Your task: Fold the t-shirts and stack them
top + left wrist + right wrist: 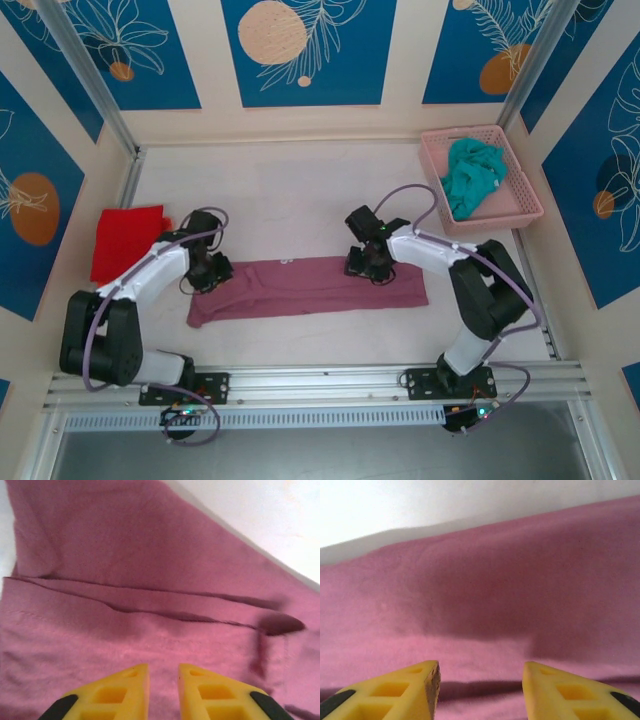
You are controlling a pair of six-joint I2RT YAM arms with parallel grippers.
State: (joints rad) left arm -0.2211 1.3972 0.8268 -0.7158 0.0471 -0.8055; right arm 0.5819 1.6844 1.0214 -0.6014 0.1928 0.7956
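A dusty mauve-pink t-shirt [310, 285] lies folded into a long strip across the middle of the table. My left gripper [213, 272] hovers over its left end. In the left wrist view its jaws [164, 680] stand a narrow gap apart above the cloth [150, 580], holding nothing. My right gripper [365, 262] is over the strip's upper edge, right of centre. Its jaws [481, 680] stand about half open just above the mauve cloth [495, 605]. A folded red t-shirt [125, 240] lies at the left. A crumpled teal t-shirt [473, 175] sits in the basket.
The pink lattice basket [510, 200] stands at the back right corner. Patterned walls close in the table on three sides. A metal rail [320, 380] carrying both arm bases runs along the near edge.
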